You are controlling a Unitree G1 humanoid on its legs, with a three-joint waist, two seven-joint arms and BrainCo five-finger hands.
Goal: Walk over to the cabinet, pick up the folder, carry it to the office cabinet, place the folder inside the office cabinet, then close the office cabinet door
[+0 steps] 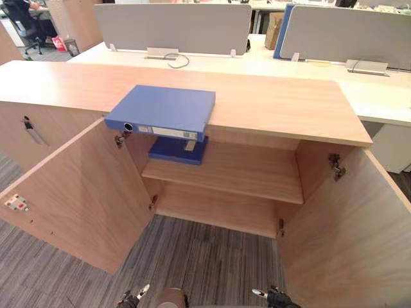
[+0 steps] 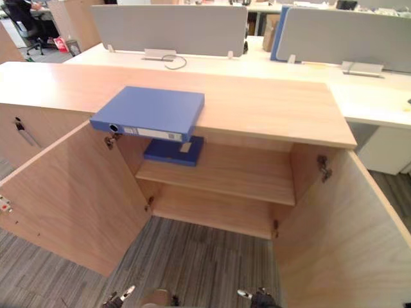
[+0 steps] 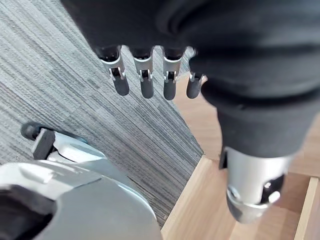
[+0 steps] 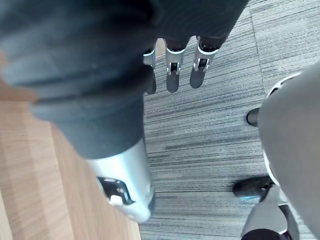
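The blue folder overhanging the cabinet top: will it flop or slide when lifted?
Probably stiff: the blue folder juts past the cabinet top without sagging. Its smooth cover may slip. Pressing its overhang could tip it.

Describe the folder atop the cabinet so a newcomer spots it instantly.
Find the open wooden cabinet. On its top, above the left door, lies a flat blue folder, spine overhanging the front edge. Its darker blue neighbour sits lower, on the inside shelf.
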